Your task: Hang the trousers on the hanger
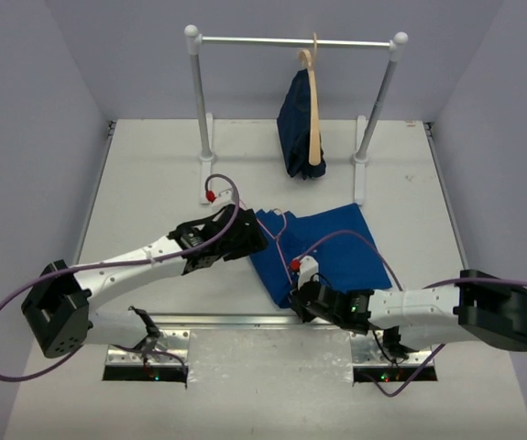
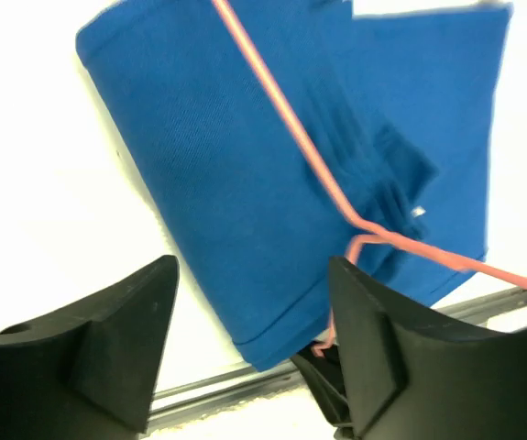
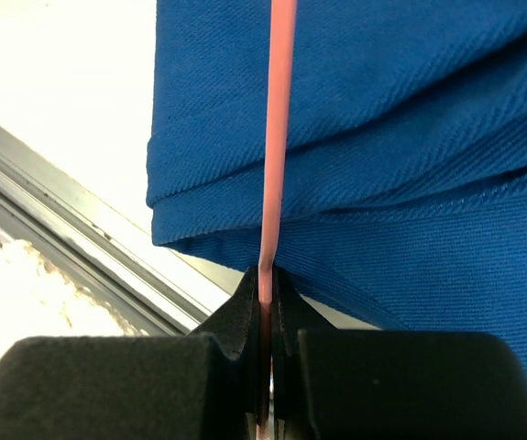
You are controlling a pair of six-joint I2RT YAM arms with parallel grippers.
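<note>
Low in the frame, the right gripper [image 3: 265, 284] was pinched tight on the hanger [image 3: 277, 137]. Mid-frame, the left gripper [image 2: 252, 275] had its fingers apart over the trousers [image 1: 336, 243], which lay folded on the table [image 1: 153, 165]. Up top, a navy garment [image 1: 295, 119] hung from the rail [image 1: 263, 40].

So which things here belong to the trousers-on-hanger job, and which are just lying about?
Job: blue trousers, pink wire hanger, right tool shut on that hanger, left tool open.
Lying about: wooden hanger, navy garment hung on it, clothes rail.
</note>
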